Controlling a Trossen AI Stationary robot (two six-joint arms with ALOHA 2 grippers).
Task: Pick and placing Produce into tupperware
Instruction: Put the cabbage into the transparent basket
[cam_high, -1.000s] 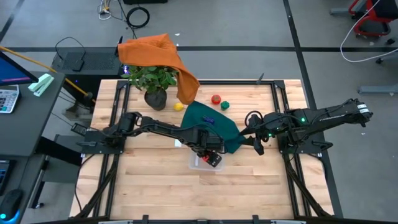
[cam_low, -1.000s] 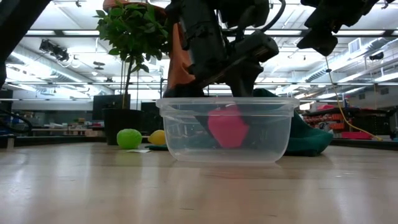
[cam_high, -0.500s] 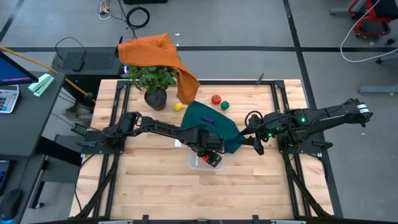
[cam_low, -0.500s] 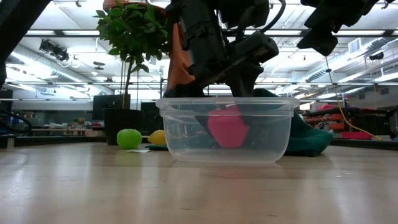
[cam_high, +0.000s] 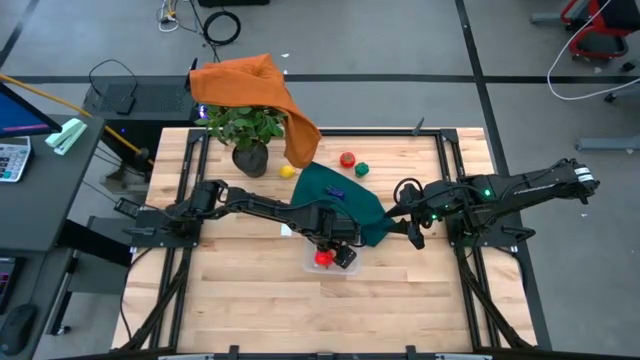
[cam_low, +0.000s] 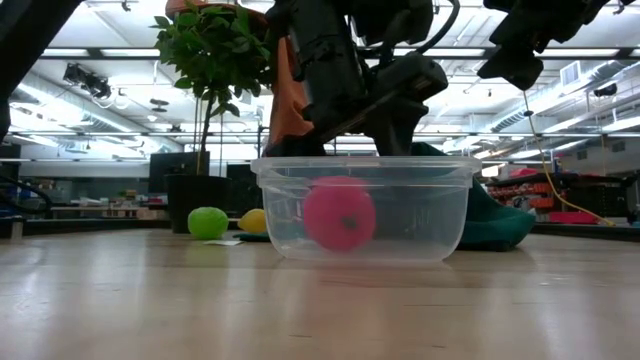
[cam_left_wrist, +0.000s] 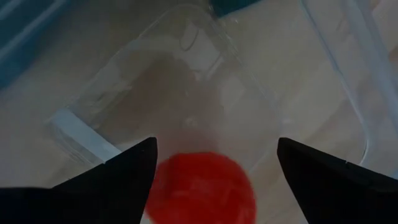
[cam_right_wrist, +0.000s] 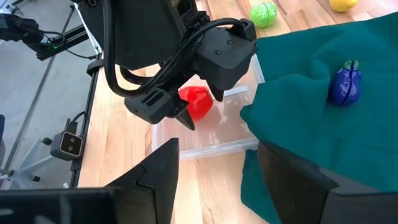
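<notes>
**Other Things On and Around the Table**

A wooden table (cam_high: 250, 300) sits in the middle. At its far edge stands a potted plant (cam_high: 243, 130) with green leaves. An orange cloth (cam_high: 250, 85) hangs over the plant — part of it droops down toward the table. A dark green cloth (cam_high: 340, 195) lies crumpled near the middle of the table. Off to one side is a dark desk (cam_high: 40, 190) with a calculator (cam_high: 10, 158) on it. Black cables (cam_high: 220, 25) lie coiled on the grey floor behind.

Clear glossy plastic tupperware (cam_low: 365, 210), wood-plank table (cam_high: 260, 300), seemingly soft green cloth (cam_right_wrist: 323, 130).
</notes>
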